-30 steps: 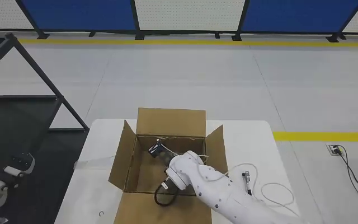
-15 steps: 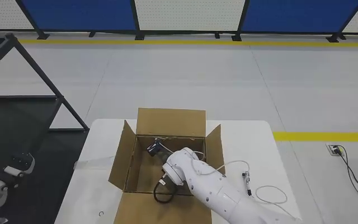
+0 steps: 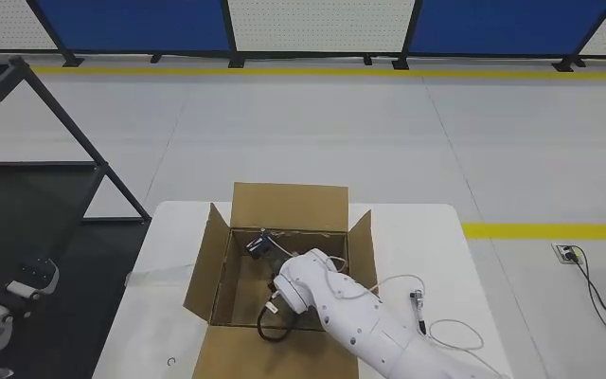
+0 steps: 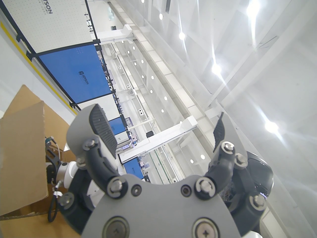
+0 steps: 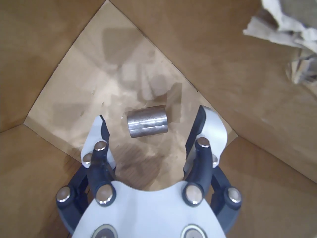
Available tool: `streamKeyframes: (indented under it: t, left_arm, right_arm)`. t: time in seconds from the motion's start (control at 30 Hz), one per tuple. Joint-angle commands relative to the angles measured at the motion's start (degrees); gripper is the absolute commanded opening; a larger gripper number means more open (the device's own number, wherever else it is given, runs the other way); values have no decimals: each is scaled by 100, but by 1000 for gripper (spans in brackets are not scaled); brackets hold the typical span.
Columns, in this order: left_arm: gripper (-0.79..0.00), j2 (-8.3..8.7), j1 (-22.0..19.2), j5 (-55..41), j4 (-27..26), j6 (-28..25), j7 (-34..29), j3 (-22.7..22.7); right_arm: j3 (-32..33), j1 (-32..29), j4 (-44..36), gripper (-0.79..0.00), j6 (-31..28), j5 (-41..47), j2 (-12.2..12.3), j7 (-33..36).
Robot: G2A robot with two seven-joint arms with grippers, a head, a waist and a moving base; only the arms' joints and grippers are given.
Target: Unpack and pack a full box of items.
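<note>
Cardboard box [image 3: 289,204] sits near the middle of the white table [image 3: 417,237], its back at the table's 12 o'clock edge. It is plain brown, with all four flaps spread outward.

The right arm [image 3: 322,294] enters the box from about 5 o'clock. Its white casing hides the near, 4 o'clock part of the floor from above. The right gripper [image 5: 151,114] hangs low inside, fingers spread wide and holding nothing.

Crumpled paper [image 5: 284,20], grey-white and torn, lies against one inner wall [image 5: 173,25].

A white cable [image 3: 445,332] lies in loose loops on the table at about 4 o'clock from the box, running over its right flap to the arm.

One metal cylinder [image 5: 147,123], short, dull grey and scuffed, lies on its side on the box floor. It sits between the right gripper's fingertips, touching neither.

The left gripper [image 4: 158,113] points up toward the ceiling beside a raised flap [image 4: 22,149], also spread wide and empty.
</note>
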Motion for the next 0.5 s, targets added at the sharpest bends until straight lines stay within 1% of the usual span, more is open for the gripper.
streamKeyframes:
  t: [0.0,0.13,0.17,0.23,0.33,0.47]
  left_arm:
    - [0,0,0,0,0,0,0,0]
    - [0,0,0,0,0,0,0,0]
    - [0,0,0,0,0,0,0,0]
    - [0,0,0,0,0,0,0,0]
    - [0,0,0,0,0,0,0,0]
    - [0,0,0,0,0,0,0,0]
  right_arm:
    - [132,-137,-406,-92,126,-201,100,96]
    - [543,-586,-1643,-37,379,-829,401,406]
    - [675,-750,-2028,-37,409,-1031,493,524]
    - [987,-1129,-2897,-12,385,-1421,681,787]
    - [1532,-1811,-4312,0,104,-1848,939,1083]
    - [2181,-2639,-5976,0,-551,-2004,1168,1097]
